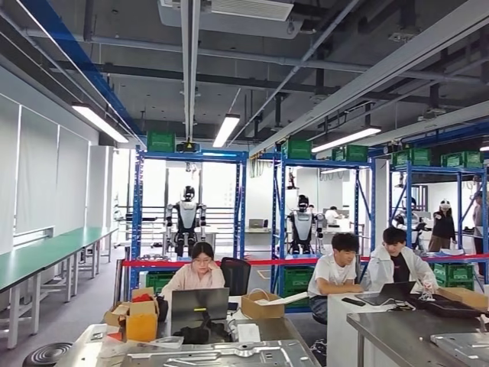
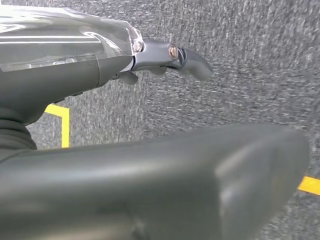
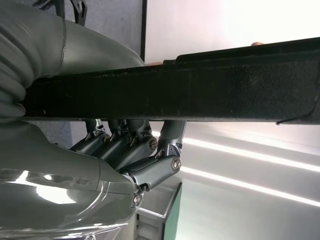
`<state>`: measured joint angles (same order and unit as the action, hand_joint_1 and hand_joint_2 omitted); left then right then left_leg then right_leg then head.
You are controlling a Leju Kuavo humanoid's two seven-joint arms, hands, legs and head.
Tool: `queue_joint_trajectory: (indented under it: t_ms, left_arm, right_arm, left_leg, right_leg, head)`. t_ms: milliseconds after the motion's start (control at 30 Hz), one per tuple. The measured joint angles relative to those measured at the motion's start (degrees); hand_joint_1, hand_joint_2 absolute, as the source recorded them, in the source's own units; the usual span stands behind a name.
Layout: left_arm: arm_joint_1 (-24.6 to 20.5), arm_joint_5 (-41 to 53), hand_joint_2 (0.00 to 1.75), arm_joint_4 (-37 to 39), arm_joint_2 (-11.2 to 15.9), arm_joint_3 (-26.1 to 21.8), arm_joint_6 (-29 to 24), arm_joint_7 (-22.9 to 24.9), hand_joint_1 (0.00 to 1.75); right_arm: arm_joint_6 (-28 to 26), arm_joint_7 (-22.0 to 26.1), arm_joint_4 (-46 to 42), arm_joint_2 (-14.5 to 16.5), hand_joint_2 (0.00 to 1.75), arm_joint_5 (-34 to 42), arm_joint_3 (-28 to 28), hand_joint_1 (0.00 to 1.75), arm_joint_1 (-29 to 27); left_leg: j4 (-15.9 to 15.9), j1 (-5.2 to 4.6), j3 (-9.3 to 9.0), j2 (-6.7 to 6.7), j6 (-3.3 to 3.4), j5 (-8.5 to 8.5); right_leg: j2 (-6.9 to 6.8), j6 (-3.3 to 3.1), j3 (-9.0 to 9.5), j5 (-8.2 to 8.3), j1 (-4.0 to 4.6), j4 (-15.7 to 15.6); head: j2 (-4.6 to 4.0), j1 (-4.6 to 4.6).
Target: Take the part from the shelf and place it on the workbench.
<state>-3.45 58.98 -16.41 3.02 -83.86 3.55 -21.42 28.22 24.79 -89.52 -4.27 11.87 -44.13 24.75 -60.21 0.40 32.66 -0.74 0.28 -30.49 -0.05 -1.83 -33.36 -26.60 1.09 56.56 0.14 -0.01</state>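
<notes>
Industrial robotics lab or workshop. Exposed ceiling ducts (image 1: 242, 15), strip lights (image 1: 226, 130). Blue steel racking (image 1: 190, 157) with green crates (image 1: 160, 141) on top. Humanoid robots (image 1: 186, 218) standing in rack bays behind red barrier tape (image 1: 254, 262). People at laptops (image 1: 199, 303) on cluttered desks. Long green-topped workbench (image 1: 40, 256) along left wall; steel tables (image 1: 403, 325) near.

Dark part (image 3: 226, 85) hides right robot hand's fingertips (image 3: 113, 145)
</notes>
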Motion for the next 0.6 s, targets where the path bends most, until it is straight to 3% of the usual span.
queue_joint_trajectory:
  t_ms: [33, 100, 133, 167, 200, 267, 300, 367, 467, 500, 533, 600]
  left_arm:
    - [-0.04, 0.00, 1.75, 0.00, 0.05, 0.00, -0.01, -0.01, 0.00]
    - [0.04, -0.01, 1.75, 0.00, 0.18, -0.01, -0.03, -0.01, 0.00]
    - [0.16, 0.00, 1.75, 0.00, 0.22, -0.01, -0.02, -0.01, 0.00]
    - [0.28, 0.00, 1.75, 0.00, 0.24, -0.01, -0.01, 0.00, 0.00]
    - [0.37, 0.00, 1.75, 0.00, 0.26, -0.01, 0.01, 0.00, 0.00]
    - [0.33, -0.01, 1.75, 0.01, 0.30, -0.01, 0.01, -0.01, 0.00]
    - [0.24, -0.01, 1.75, 0.01, 0.31, -0.01, 0.02, -0.02, 0.00]
    - [0.13, -0.01, 1.75, 0.02, 0.27, -0.01, 0.04, -0.02, 0.00]
    - [0.28, -0.01, 1.75, 0.02, 0.33, -0.01, 0.03, -0.08, 0.00]
    - [0.32, -0.02, 1.75, 0.02, 0.39, -0.01, 0.01, -0.13, 0.00]
    - [0.32, -0.02, 1.75, 0.02, 0.46, -0.01, -0.01, -0.19, 0.00]
    - [0.27, -0.02, 1.75, 0.02, 0.55, -0.01, -0.03, -0.25, 0.00]
  right_arm:
    - [0.00, 0.02, -0.03, 0.08, 1.75, 0.02, 0.01, 1.75, 0.02]
    - [0.00, 0.03, 0.02, 0.18, 1.75, 0.06, -0.01, 1.75, -0.04]
    - [0.00, 0.03, 0.07, 0.19, 1.75, 0.06, -0.01, 1.75, -0.19]
    - [0.00, 0.02, 0.10, 0.20, 1.75, 0.07, -0.02, 1.75, -0.36]
    - [0.00, 0.02, 0.12, 0.21, 1.75, 0.07, -0.02, 1.75, -0.49]
    - [0.01, 0.02, 0.11, 0.25, 1.75, 0.09, -0.02, 1.75, -0.60]
    - [0.01, 0.02, 0.10, 0.27, 1.75, 0.10, -0.02, 1.75, -0.59]
    - [0.03, 0.01, 0.09, 0.30, 1.75, 0.12, 0.00, 1.75, -0.57]
    - [0.07, 0.04, 0.05, 0.32, 1.75, 0.14, 0.03, 1.75, -0.58]
    - [0.08, 0.07, 0.02, 0.32, 1.75, 0.14, 0.04, 1.75, -0.54]
    - [0.08, 0.08, -0.01, 0.32, 1.75, 0.14, 0.05, 1.75, -0.50]
    - [0.09, 0.11, -0.03, 0.31, 1.75, 0.15, 0.07, 1.75, -0.54]
  left_leg:
    - [-2.31, 0.09, 1.08, 0.05, -0.25, -1.11]
    - [-9.41, 0.42, 5.13, 0.10, -0.81, -3.66]
    - [-12.19, 0.67, 6.99, 0.12, -1.12, -4.14]
    - [-13.17, 0.93, 8.02, 0.15, -1.42, -3.58]
    - [-11.89, 1.21, 7.92, 0.19, -1.75, -1.89]
    - [-5.17, 1.72, 5.32, 0.37, -2.54, 2.50]
    - [-2.19, 1.85, 4.05, 0.46, -2.57, 3.66]
    - [0.02, 1.67, 3.10, 0.54, -1.88, 3.56]
    - [0.16, 1.36, 2.61, 0.48, -0.25, 2.95]
    - [0.22, 1.32, 2.22, 0.46, 0.15, 2.76]
    - [0.28, 1.24, 1.86, 0.44, 0.51, 2.53]
    - [0.29, 0.86, 1.37, 0.42, 1.10, 2.04]
  right_leg:
    - [-0.11, 0.03, 0.56, 0.00, -0.22, -0.48]
    - [-0.21, -0.02, 1.20, -0.41, -0.37, -0.63]
    - [-0.23, 0.06, 1.49, -0.71, -0.48, -0.60]
    - [-0.21, 0.24, 1.84, -1.04, -0.61, -0.56]
    - [-0.17, 0.51, 2.27, -1.44, -0.80, -0.47]
    - [-0.10, 1.34, 3.15, -2.49, -1.08, -0.07]
    - [-0.06, 1.80, 3.34, -3.03, -1.11, 0.32]
    - [0.03, 2.52, 3.36, -3.71, -1.04, 0.82]
    - [0.04, 3.10, 3.38, -4.18, -1.29, 1.56]
    - [0.04, 3.26, 2.72, -4.83, -1.37, 3.18]
    - [0.03, 3.37, 1.32, -5.90, -1.42, 5.97]
    - [0.04, 3.30, -3.50, -8.74, -1.39, 14.00]
  head:
    - [-0.01, 0.00]
    - [-0.01, 0.01]
    - [-0.01, 0.01]
    - [-0.01, 0.01]
    - [-0.01, 0.01]
    - [-0.01, 0.01]
    - [-0.01, -0.01]
    - [-0.01, -0.05]
    - [-0.01, -0.06]
    - [-0.01, -0.06]
    - [0.00, -0.06]
    - [-0.01, -0.06]
